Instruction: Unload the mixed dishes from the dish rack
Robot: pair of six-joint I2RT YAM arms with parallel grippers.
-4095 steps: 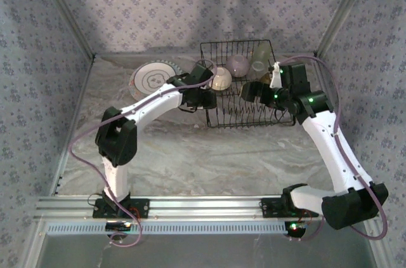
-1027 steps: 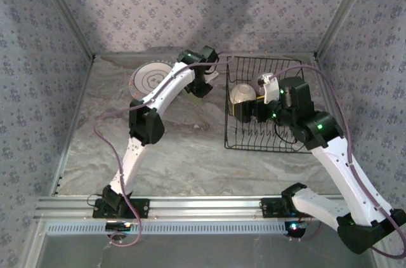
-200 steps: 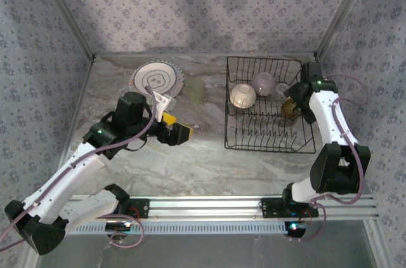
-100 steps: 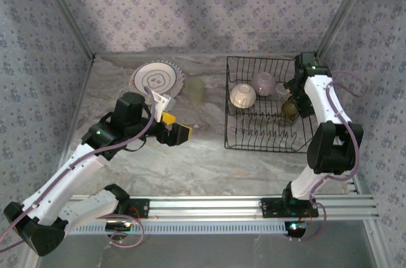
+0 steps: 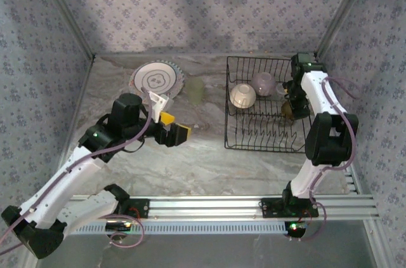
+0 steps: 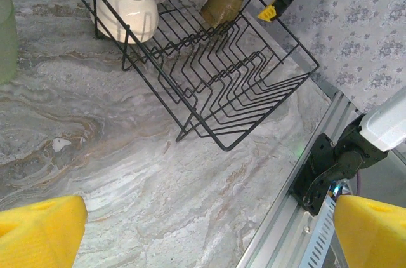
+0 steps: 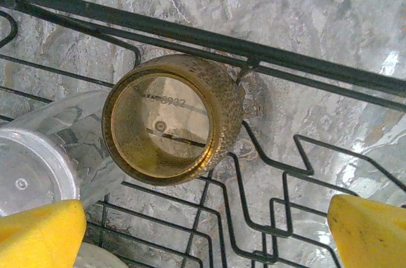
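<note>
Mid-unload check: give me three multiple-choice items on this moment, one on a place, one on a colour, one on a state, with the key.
1. Where is the ringed plate relative to the dish rack?
A) standing inside it
B) flat on the table, to its left
C) leaning on its right side

2. What colour is the cup in the rack under the right wrist camera?
A) amber-brown
B) blue
C) white

3. How do the left jaws stand?
A) shut on a bowl
B) open, holding nothing
C) shut on the plate

Key: B, the top view shows it on the marble near a pale green cup; A, the right wrist view looks into its amber-brown mouth; B, the yellow fingertips sit wide apart over bare table.
</note>
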